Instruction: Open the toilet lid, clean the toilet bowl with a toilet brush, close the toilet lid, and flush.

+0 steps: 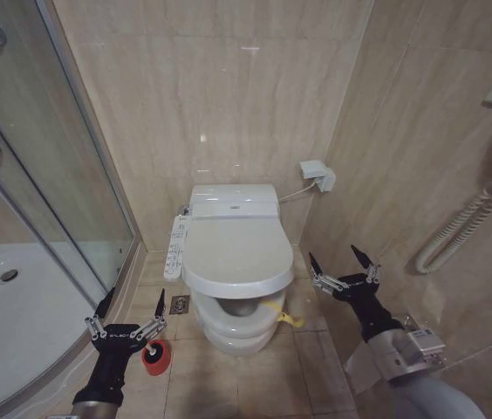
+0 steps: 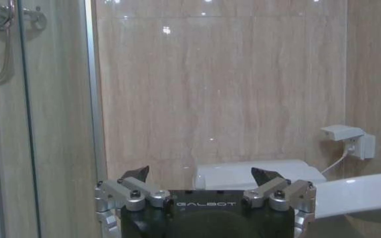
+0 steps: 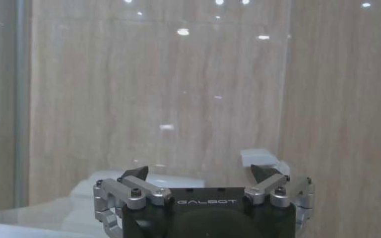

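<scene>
At the lower left of the head view the left gripper (image 1: pixel 131 305) hangs above the floor tiles, its fingers spread wide and holding nothing. Just below it, partly hidden behind the wrist, sits a small red cup holder (image 1: pixel 155 356) on the floor; whether the toilet brush stands in it cannot be told. At the lower right the right gripper (image 1: pixel 344 262) hovers beside the toilet at about seat height, its fingers likewise released and empty.

Between the two arms, in the middle of the frame, the toilet lid (image 1: pixel 235 249) is partly raised over the seat, and a dark gap at its front edge shows a little of the toilet bowl (image 1: pixel 239 307). A yellow strap (image 1: pixel 279 312) sticks out from the seat under the lid toward the lower right. A control panel (image 1: pixel 174 246) runs along the toilet's left side.

Farther back stands the beige tiled wall (image 1: pixel 228 96), with a white wall socket (image 1: pixel 317 175) to the right of the toilet and the glass shower door (image 1: pixel 28 166) at the left.
</scene>
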Available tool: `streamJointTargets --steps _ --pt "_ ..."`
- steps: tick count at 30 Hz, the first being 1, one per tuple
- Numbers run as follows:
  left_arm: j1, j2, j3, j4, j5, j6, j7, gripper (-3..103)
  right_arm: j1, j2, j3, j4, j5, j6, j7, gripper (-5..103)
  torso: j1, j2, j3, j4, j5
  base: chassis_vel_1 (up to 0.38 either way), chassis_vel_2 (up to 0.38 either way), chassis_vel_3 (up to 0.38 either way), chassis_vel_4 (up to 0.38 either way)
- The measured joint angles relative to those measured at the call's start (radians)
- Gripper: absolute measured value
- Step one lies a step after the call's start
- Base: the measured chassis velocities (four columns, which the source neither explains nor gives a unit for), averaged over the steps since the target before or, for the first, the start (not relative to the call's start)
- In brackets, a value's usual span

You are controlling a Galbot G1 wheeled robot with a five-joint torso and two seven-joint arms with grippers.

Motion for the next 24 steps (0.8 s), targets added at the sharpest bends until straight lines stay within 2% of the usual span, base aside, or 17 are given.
streamJointTargets --steps 4,8,24 --pt "0.000 0.000 0.000 0.000 0.000 0.000 0.000 100 -0.001 0.019 0.020 -0.028 0.003 0.005 -0.015 100 0.000 0.000 0.000 0.0001 0.0000 0.000 0.000 0.000 0.000" --pt "0.000 0.000 0.000 0.000 0.000 0.000 0.000 100 -0.017 0.085 0.083 -0.080 0.012 0.015 -0.059 100 0.000 0.000 0.000 -0.0001 -0.0001 0.000 0.000 0.000 0.000" --pt "0.000 0.000 0.000 0.000 0.000 0.000 0.000 100 -0.018 0.115 0.078 -0.074 0.020 0.011 -0.074 100 0.000 0.000 0.000 -0.0001 -0.0001 0.000 0.000 0.000 0.000"
